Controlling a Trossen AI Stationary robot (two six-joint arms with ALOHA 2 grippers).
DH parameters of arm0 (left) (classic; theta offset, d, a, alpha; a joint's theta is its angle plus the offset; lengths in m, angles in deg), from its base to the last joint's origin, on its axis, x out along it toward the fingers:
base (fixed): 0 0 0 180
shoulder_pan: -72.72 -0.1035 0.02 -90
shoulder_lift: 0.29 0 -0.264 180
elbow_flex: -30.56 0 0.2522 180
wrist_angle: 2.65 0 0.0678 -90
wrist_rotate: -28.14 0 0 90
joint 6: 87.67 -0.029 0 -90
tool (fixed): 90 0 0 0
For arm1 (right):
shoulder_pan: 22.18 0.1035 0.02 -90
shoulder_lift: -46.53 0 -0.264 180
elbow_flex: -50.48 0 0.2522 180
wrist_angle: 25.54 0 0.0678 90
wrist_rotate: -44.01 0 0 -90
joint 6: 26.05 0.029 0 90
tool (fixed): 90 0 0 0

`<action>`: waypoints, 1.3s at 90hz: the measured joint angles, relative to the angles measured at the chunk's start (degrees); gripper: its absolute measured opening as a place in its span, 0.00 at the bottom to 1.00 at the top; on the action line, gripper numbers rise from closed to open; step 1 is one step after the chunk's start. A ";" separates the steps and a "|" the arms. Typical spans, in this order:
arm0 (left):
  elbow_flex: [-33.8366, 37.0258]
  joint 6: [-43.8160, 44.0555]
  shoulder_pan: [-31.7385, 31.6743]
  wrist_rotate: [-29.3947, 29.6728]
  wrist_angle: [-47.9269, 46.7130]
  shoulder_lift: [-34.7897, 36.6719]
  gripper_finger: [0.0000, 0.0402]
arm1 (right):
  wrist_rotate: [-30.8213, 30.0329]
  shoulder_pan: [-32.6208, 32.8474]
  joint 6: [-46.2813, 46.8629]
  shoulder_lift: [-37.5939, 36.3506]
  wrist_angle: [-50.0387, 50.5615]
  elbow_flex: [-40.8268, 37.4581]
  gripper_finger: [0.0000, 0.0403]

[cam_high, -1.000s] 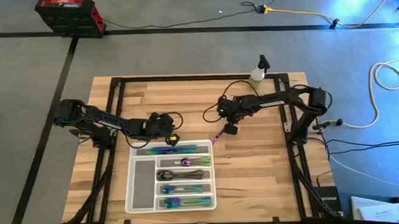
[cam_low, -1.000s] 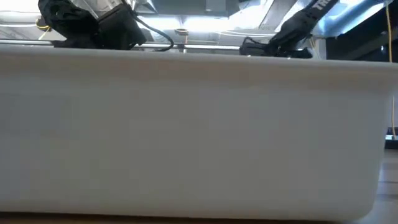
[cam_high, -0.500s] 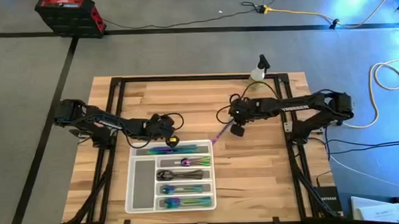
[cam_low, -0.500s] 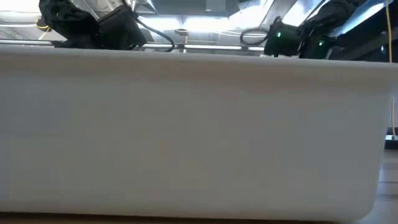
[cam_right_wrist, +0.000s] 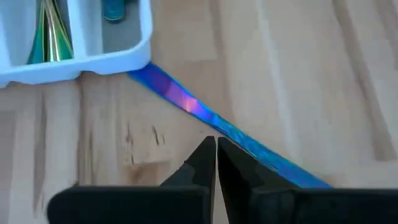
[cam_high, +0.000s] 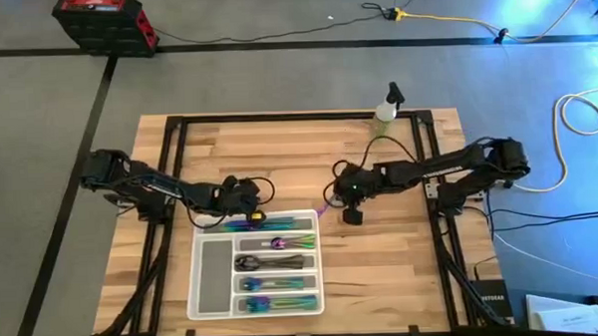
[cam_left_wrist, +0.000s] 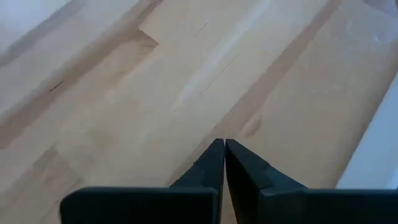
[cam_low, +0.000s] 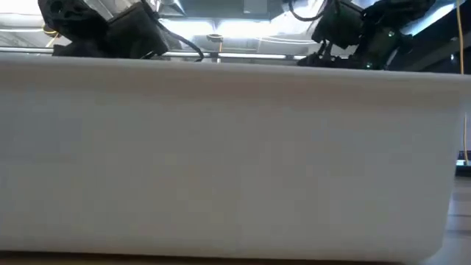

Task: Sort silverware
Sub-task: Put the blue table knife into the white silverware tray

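Hovering just off the tray's (cam_high: pixel 256 311) far right corner, the right gripper (cam_right_wrist: pixel 216 149) has its fingers pressed together above a loose iridescent knife (cam_right_wrist: pixel 211 118), which lies slanted on the bare table (cam_high: pixel 382 265) with one end at the tray rim. Open wood runs from there to the table's right and near edges, with only a spray bottle (cam_high: pixel 386 106) at the far edge. The left gripper (cam_left_wrist: pixel 224 152), fingers also pressed together and empty, sits by the middle of the tray's far edge over bare boards. From above, sorted silverware (cam_high: pixel 273 266) fills the tray's slots on the right, while the long left slot is bare. The right wrist view clearly shows the knife's blue-purple sheen and its closeness to the rim; the low view shows only the tray's white wall and both arms above it.
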 joint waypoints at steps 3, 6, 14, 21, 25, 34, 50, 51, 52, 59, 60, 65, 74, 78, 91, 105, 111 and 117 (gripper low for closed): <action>0.00 -0.14 -0.11 0.12 0.48 -0.02 0.00 | -0.39 0.35 -0.09 0.78 -0.72 0.00 0.00; 0.00 -0.30 -0.24 0.00 1.15 -0.02 0.00 | -1.35 0.49 -0.12 1.60 -1.52 0.00 0.00; 0.05 -0.78 -0.45 0.02 2.28 -0.07 0.00 | -3.20 0.28 -0.15 3.31 -2.87 0.00 0.00; 0.07 -2.09 -0.47 0.06 3.91 -0.09 0.00 | -3.90 -0.23 -0.39 4.59 -3.52 0.00 0.00; 0.07 -2.72 -0.47 0.13 4.72 -0.09 0.00 | -3.96 -0.63 -0.96 5.30 -3.59 0.00 0.00; 0.09 -3.42 -0.49 0.26 5.55 -0.09 0.00 | -4.07 -2.03 -1.30 7.56 -4.11 0.00 0.00; 0.09 -3.55 -0.49 1.08 5.56 -0.09 0.00 | -3.17 -4.08 -1.31 10.79 -5.87 0.04 0.00; 0.09 -3.57 -0.49 1.09 5.54 -0.09 0.00 | -3.16 -4.27 -1.31 10.88 -5.95 0.06 0.00; 0.09 -3.58 -0.49 1.09 5.54 -0.09 0.00 | -3.14 -4.36 -1.32 10.95 -6.01 0.08 0.00; 0.09 -3.78 -0.49 1.12 5.54 -0.09 0.00 | -3.13 -4.35 -1.35 11.33 -6.13 0.17 0.00; 0.09 -3.86 -0.49 1.12 5.54 -0.09 0.00 | -3.13 -4.36 -1.37 11.36 -6.14 0.17 0.00; 0.09 -4.44 -0.52 1.12 5.52 -0.09 0.00 | -3.14 -4.36 -1.49 11.38 -6.01 0.17 0.00; 0.09 -4.47 -0.51 1.14 5.56 -0.09 0.00 | -4.55 -4.35 -1.96 11.38 -5.14 0.24 0.00; 0.09 -4.47 -0.52 1.14 5.56 -0.09 0.00 | -5.22 -4.66 -2.73 11.38 -4.66 0.24 0.00; 0.09 -4.47 -0.52 1.19 5.92 -0.09 0.00 | -6.54 -7.35 -3.15 11.38 -3.79 0.26 0.00; 0.09 -5.39 -0.52 1.29 7.88 -0.09 0.00 | -7.37 -11.38 -2.09 11.44 -4.35 0.16 0.00; 0.09 -6.13 -0.52 1.46 9.41 -0.09 0.00 | -7.83 -12.85 -0.55 11.50 -5.35 0.07 0.00; 0.09 -7.16 -0.52 2.15 11.44 -0.09 0.00 | -7.94 -13.99 1.40 11.61 -6.64 -0.01 0.00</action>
